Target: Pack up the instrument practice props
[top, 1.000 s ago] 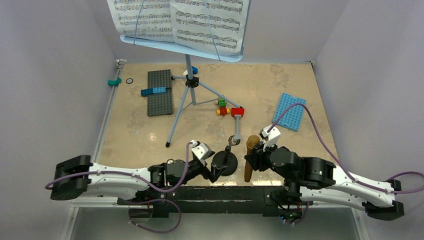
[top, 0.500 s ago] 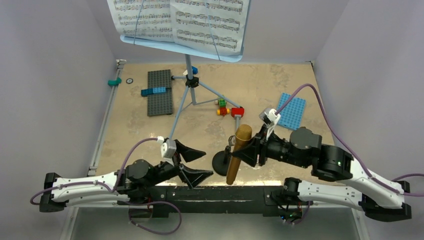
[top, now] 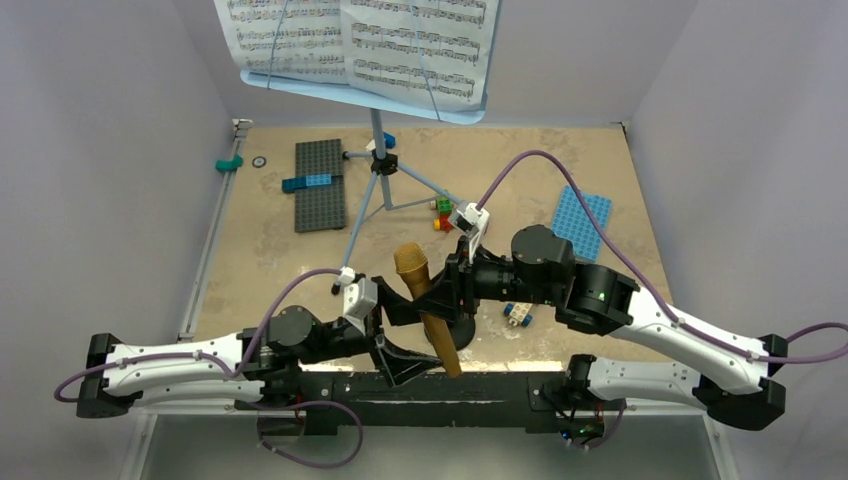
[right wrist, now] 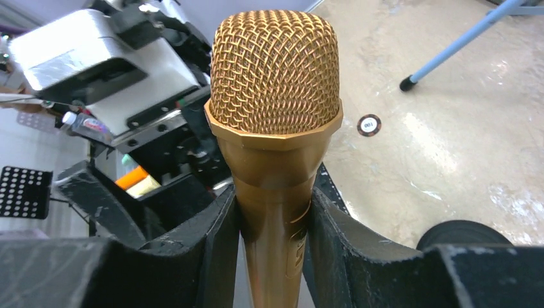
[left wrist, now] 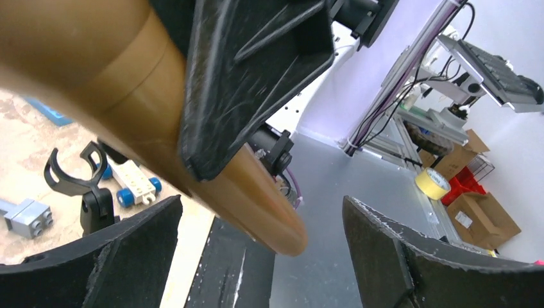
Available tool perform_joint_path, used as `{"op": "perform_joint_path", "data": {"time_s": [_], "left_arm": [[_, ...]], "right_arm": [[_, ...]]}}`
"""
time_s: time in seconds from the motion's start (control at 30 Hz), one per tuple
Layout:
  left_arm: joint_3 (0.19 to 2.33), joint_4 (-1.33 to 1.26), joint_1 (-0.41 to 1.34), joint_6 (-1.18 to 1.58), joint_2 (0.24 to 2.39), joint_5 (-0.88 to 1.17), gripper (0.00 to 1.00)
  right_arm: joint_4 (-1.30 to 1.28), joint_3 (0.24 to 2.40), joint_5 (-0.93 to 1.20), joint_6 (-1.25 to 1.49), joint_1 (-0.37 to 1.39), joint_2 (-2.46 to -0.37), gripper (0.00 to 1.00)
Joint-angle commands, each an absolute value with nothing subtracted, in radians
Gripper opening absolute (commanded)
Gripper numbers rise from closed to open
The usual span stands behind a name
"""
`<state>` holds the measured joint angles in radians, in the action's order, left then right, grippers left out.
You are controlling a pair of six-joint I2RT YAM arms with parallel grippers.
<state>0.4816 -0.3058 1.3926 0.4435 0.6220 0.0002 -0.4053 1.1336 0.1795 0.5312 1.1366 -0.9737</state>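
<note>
My right gripper (top: 432, 300) (right wrist: 272, 218) is shut on the body of the gold-brown toy microphone (top: 412, 265) (right wrist: 276, 77), holding it tilted above the table's near edge. The microphone's tail end (left wrist: 256, 205) hangs between the wide-apart fingers of my open left gripper (top: 400, 345) (left wrist: 262, 212), touching neither. The black mic stand's round base (top: 462, 328) is mostly hidden under them; its clip (left wrist: 74, 170) shows in the left wrist view. The light-blue music stand (top: 378, 150) stands at the back with white sheet-music pages (top: 360, 40) on it.
A grey baseplate (top: 320, 185) with a blue brick lies back left, a blue baseplate (top: 583, 222) right. Coloured bricks (top: 445, 212) sit by a tripod leg. A white wheeled brick (top: 517, 314) lies beside the mic stand. The black base rail (top: 480, 385) lines the near edge.
My right gripper has carried the microphone left and tilted it over the mic stand. My left gripper rose from beside the mic stand, opened a little further and now stands around the microphone's tail.
</note>
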Motion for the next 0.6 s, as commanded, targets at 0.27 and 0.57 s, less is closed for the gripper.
{"op": "perform_joint_path", "data": {"time_s": [0.27, 0.57], "left_arm": [[0.396, -0.416, 1.393, 0.456, 0.481, -0.152, 1.00], [0.456, -0.523, 1.394, 0.449, 0.615, -0.081, 1.00]], "right_arm": [[-0.132, 1.082, 0.288, 0.610, 1.136, -0.898, 0.00], [0.045, 1.029, 0.303, 0.657, 1.151, -0.910, 0.00]]}}
